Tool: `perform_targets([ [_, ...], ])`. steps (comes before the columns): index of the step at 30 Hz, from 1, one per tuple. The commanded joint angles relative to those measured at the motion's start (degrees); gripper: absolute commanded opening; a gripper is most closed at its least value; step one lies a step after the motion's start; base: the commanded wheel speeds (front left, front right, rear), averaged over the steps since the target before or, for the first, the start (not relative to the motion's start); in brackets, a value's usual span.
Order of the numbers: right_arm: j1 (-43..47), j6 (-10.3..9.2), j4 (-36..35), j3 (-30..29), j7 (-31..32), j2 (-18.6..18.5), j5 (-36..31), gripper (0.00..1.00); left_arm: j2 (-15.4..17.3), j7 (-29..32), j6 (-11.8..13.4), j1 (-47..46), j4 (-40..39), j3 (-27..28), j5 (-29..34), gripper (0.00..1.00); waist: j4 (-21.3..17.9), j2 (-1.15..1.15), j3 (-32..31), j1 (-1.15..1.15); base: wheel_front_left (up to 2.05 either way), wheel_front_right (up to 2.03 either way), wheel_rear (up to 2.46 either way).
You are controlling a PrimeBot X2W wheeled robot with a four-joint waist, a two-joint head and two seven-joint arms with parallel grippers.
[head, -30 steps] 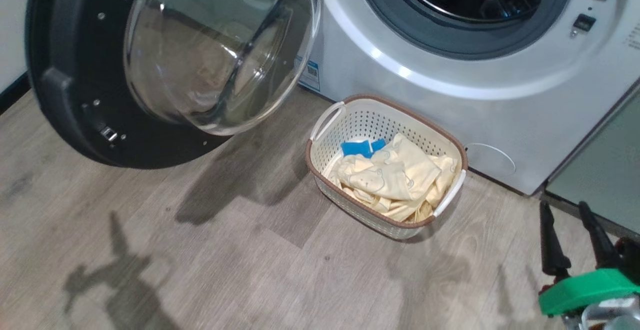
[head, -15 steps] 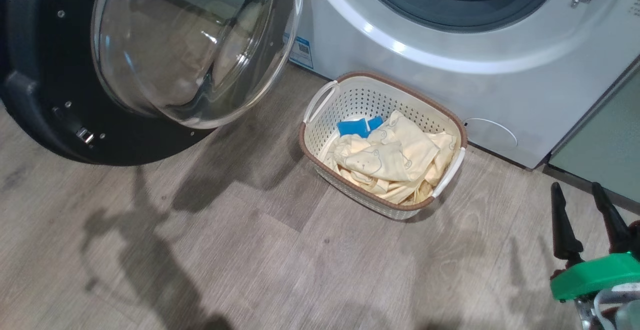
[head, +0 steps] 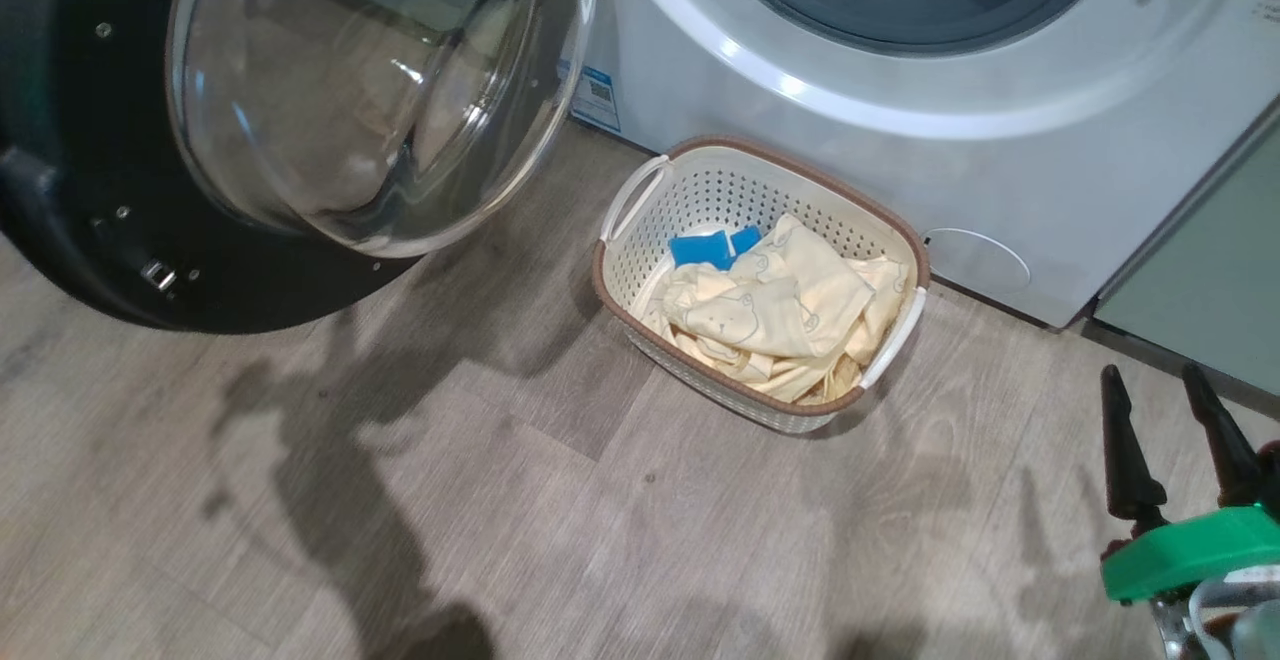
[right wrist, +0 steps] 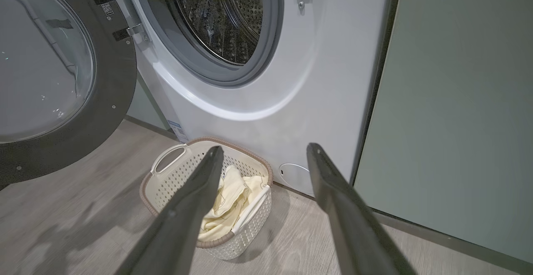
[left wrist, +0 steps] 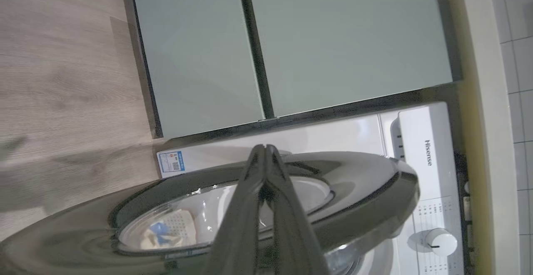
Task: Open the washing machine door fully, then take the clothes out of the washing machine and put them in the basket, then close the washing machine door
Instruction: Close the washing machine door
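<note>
Though empty, right hand (right wrist: pixel 264 148) spread wide; left hand (left wrist: pixel 263 146) fingertips together

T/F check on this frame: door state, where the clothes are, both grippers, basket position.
1. The washing machine door is open. True.
2. The clothes are in the drum. False: they lie in the basket.
3. The right gripper is clamped on a garment. False: it is open and holds nothing.
4. The left gripper is shut. True.
5. The basket stands on the floor in front of the washing machine. True.
</note>
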Motion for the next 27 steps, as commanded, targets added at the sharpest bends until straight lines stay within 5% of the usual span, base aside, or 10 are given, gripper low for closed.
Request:
perform_targets([
  [1, -2.3, 0.23, -1.8, 1.3, -0.4, -1.2, -0.5, 1.00, 3.2, 0.4, 0.1, -1.6, -1.7, 0.0, 0.7, 0.00, -0.2, 0.00, 0.0, 0.00, 0.00, 0.00, 0.00],
  [16, -1.9, 0.23, -1.6, 0.7, -0.4, -0.5, -0.6, 1.00, 1.7, 9.0, -1.3, -1.9, -1.4, -3.3, 1.1, 0.00, -1.2, 0.00, -0.6, 0.00, 0.00, 0.00, 0.00],
  [27, -0.6, 0.23, -1.1, 0.1, -0.4, 1.3, -0.3, 1.00, -4.4, 17.3, -2.3, -1.9, -4.2, -7.8, 1.0, 0.00, -1.0, 0.00, -4.9, 0.00, 0.00, 0.00, 0.00],
])
